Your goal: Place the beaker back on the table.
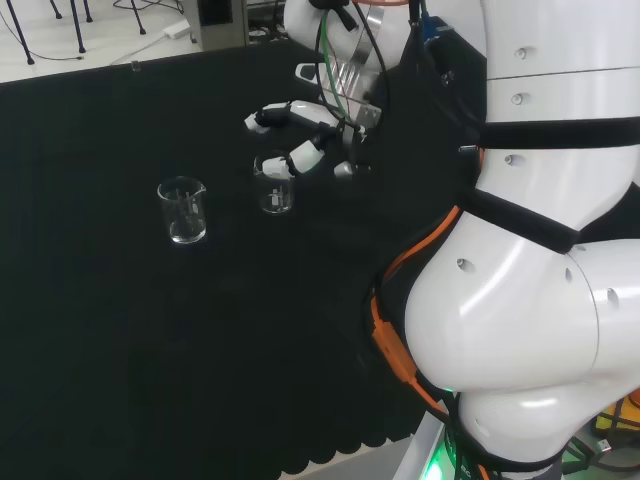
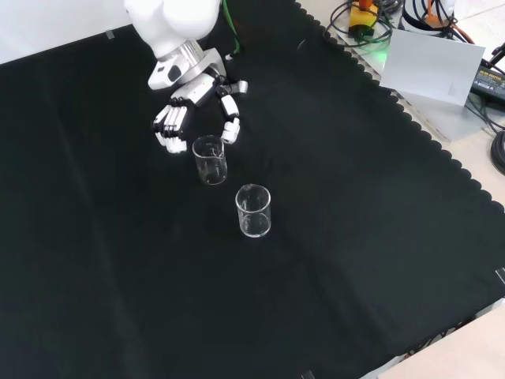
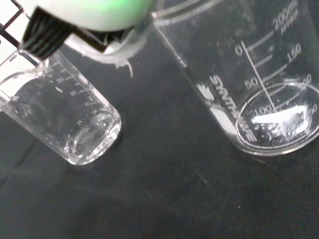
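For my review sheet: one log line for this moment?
hand: fingers around near beaker | near beaker: upright on cloth | second beaker: upright, apart

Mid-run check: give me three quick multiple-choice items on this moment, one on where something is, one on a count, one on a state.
1. In the front view, the hand is:
A. by the beaker near the arm
B. by the second beaker
C. off the black cloth

2. Beakers on the cloth:
A. one
B. two
C. four

3. Both beakers are:
A. on their sides
B. stacked
C. upright

Answers: 1 A, its fingers flank that rim. 2 B, the head and front views both show two. 3 C, both openings face up.
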